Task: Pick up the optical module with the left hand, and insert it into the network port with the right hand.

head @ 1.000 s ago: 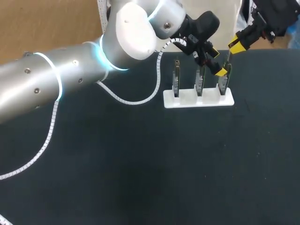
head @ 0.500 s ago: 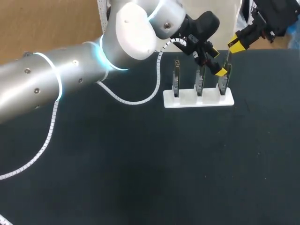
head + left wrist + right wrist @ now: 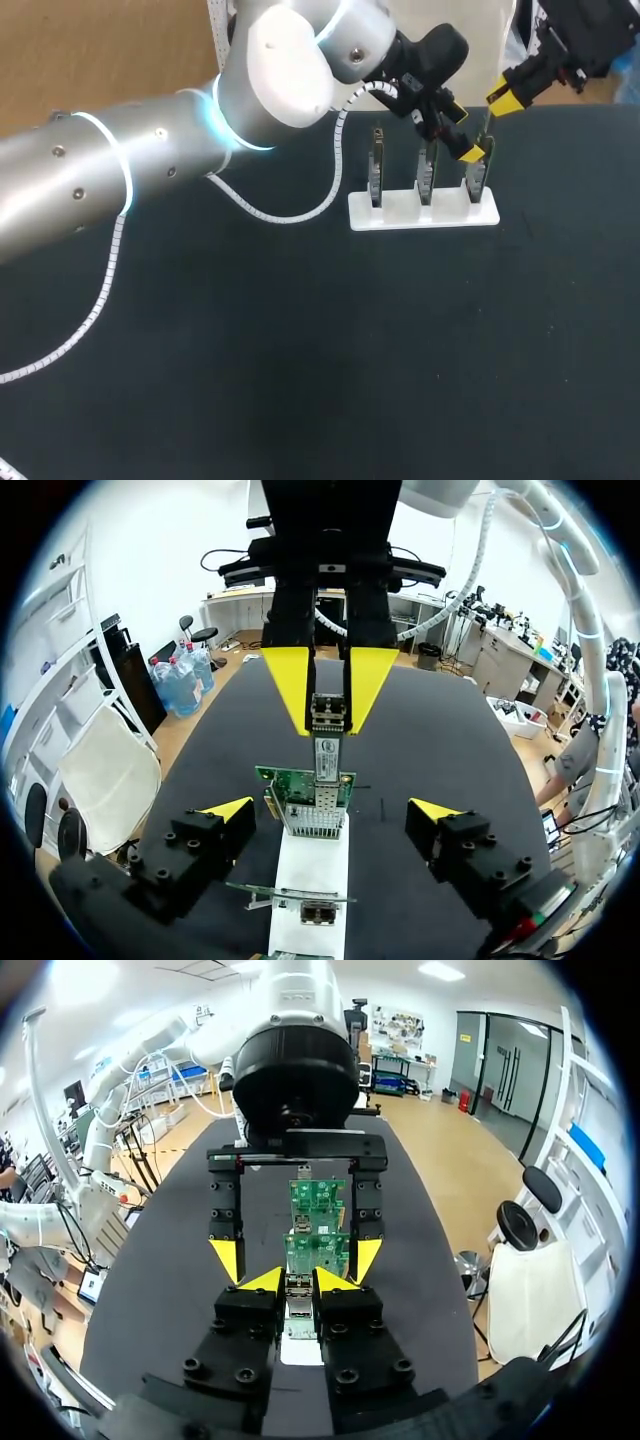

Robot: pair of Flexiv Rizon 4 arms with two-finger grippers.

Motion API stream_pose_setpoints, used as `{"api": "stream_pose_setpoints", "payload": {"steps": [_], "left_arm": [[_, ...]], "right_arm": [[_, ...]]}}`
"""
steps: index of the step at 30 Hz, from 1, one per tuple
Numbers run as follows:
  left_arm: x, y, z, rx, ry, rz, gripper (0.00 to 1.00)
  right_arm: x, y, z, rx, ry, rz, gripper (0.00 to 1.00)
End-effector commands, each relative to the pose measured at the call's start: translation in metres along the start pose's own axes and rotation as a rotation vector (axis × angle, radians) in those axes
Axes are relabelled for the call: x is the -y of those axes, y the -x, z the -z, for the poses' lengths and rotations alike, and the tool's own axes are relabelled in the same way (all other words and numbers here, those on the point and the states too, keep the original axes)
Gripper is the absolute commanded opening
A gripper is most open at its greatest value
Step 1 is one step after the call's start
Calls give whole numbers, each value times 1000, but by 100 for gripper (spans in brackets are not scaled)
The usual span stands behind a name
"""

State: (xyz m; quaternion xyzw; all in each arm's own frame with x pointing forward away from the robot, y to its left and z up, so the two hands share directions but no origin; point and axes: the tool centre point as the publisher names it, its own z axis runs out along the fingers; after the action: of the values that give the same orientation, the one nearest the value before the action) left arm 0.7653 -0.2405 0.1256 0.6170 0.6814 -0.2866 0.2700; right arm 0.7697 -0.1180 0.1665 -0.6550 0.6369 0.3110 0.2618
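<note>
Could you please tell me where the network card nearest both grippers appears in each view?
Head view: the network card is the rightmost of three in the white holder, by the left gripper.
Left wrist view: the card stands between that gripper's open fingers, the optical module at its top edge.
Right wrist view: the card is just ahead of the right gripper, shut on the module.
Shared landmark: the white holder.

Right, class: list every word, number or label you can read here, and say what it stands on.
Optical module, held in the right tool: white label with dark print, too small to read.
Circuit board on the white stand: no markings legible.
No other text can be read.
</note>
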Motion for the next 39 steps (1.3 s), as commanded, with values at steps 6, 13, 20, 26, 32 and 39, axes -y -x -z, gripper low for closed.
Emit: {"api": "stream_pose_setpoints", "payload": {"steps": [6,13,20,26,32,39], "left_arm": [[-1,1,0,-2,-2,-1,100],[-1,1,0,-2,-2,-1,100],[-1,1,0,-2,-2,-1,100],[-1,1,0,-2,-2,-1,100],[-1,1,0,-2,-2,-1,100],[-1,1,0,-2,-2,-1,100]], "right_arm": [[-1,-2,-3,2,4,-9,0],[-1,0,-1,13,0,-14,100],[0,0,4,25,-8,-16,100],[2,-1,16,97,10,-32,100],[4,0,18,90,5,-26,100],[5,2,16,87,5,-15,45]]}}
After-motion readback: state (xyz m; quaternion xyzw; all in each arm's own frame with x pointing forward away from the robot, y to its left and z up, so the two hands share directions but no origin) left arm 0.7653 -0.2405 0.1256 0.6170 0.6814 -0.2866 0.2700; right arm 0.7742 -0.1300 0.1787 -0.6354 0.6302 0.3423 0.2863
